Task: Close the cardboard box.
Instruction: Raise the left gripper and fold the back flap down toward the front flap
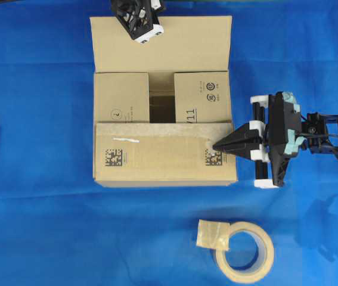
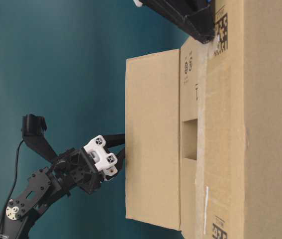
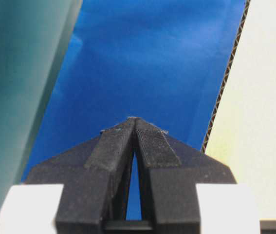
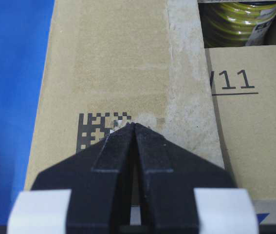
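Blue cloth (image 1: pixel 37 226); cardboard box (image 1: pixel 163 164) flap reads "11"; both pincers, left (image 1: pixel 146 34), right (image 1: pixel 216 146), pressed together.

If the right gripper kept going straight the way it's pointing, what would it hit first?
Probably the folded-down front flap of the brown cardboard box: the shut right gripper already points over its black square code, apparently pressing there.

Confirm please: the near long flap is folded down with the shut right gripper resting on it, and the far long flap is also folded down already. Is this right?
Not quite. The far long flap of the cardboard box is not folded down; the overhead view shows it laid open, away from the opening, with the left gripper at it. The rest holds: the near flap is down, the shut right gripper resting on it.
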You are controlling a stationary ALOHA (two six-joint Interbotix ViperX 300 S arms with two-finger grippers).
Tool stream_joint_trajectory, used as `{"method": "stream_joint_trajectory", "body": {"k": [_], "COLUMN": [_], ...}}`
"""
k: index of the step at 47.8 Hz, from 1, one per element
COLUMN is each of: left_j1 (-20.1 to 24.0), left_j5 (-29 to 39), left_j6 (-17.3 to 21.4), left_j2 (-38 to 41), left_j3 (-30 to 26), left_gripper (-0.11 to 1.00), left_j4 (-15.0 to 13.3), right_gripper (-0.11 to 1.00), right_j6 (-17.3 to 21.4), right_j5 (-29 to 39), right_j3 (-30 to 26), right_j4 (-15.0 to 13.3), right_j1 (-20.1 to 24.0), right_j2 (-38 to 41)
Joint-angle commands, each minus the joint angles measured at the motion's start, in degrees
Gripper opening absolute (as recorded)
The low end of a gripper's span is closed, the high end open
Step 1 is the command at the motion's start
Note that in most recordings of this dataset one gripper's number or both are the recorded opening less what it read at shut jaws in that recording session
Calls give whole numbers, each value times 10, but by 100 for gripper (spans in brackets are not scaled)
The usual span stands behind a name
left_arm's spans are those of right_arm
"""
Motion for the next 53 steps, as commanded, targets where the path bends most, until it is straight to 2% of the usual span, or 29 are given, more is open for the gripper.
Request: {"method": "stream_joint_trajectory", "body": {"k": [1,14,31,44,53], "left_j1": [-6,-29,-98,-156,-190], "left_j5": [6,33,74,62,13], "left_j6": [-1,-18,-57,-90,-120], "left_j2": [-17,-38,-64,-83,-102], "left_j3": [-18,-14,5,47,98], "left_gripper": [0,0,0,0,0], "left_j4": [0,0,0,0,0], "right_gripper": [0,0,0,0,0], "right_j6": [-1,-1,-2,-2,-2], "right_j5": [-4,-4,-4,-4,-8], "right_j3": [-10,-9,-10,-10,-10], "right_j4": [1,2,1,1,1], "right_j1": [0,-4,-11,-17,-21], "right_j2": [-3,-3,-4,-3,-4]}}
